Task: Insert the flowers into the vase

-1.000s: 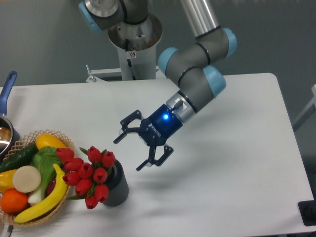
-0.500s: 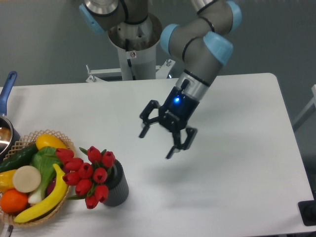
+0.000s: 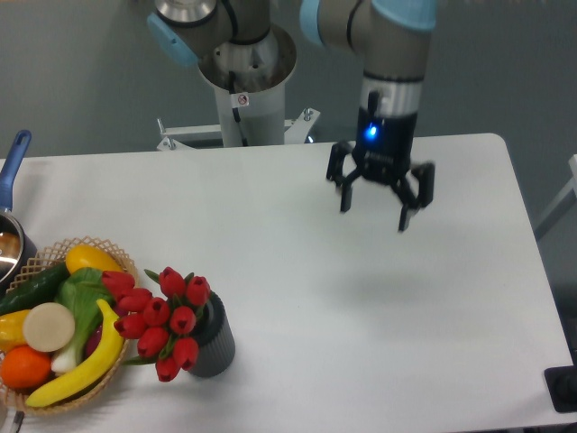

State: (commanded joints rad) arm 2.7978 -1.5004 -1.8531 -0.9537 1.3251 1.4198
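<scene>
Camera view from above the bench [image 3: 297,298]: the end effector [image 3: 376,204] hangs over the far right half with its fingers spread wide and nothing between them, tilted well off straight down and well apart from everything else. The flowers [image 3: 162,320] sit in the vase [image 3: 212,341] near the front left, the red heads spilling out over the mouth toward the left and leaning low, some of them hanging past the rim on the side nearest the basket [image 3: 41,266]. The vase stands upright just beside that basket, which holds a banana [image 3: 81,370], an orange [image 3: 22,368] and other produce. A pot [image 3: 11,230] with a blue handle shows at the left edge.

By the look of it the task is done or nearly so. The stems are hidden inside the vase, so how deep they sit cannot be told.

The main risk is the lean. The bunch is heavy on one side and the vase is short, so the weight hanging off its left rim could tip it toward the basket, or the bunch could slide out if the stems are only shallowly seated. Any further pass by the arm low over that corner could catch the heads or nudge the vase, since it stands free on a smooth top. A return to press the bunch deeper would call for a vertical approach.
</scene>
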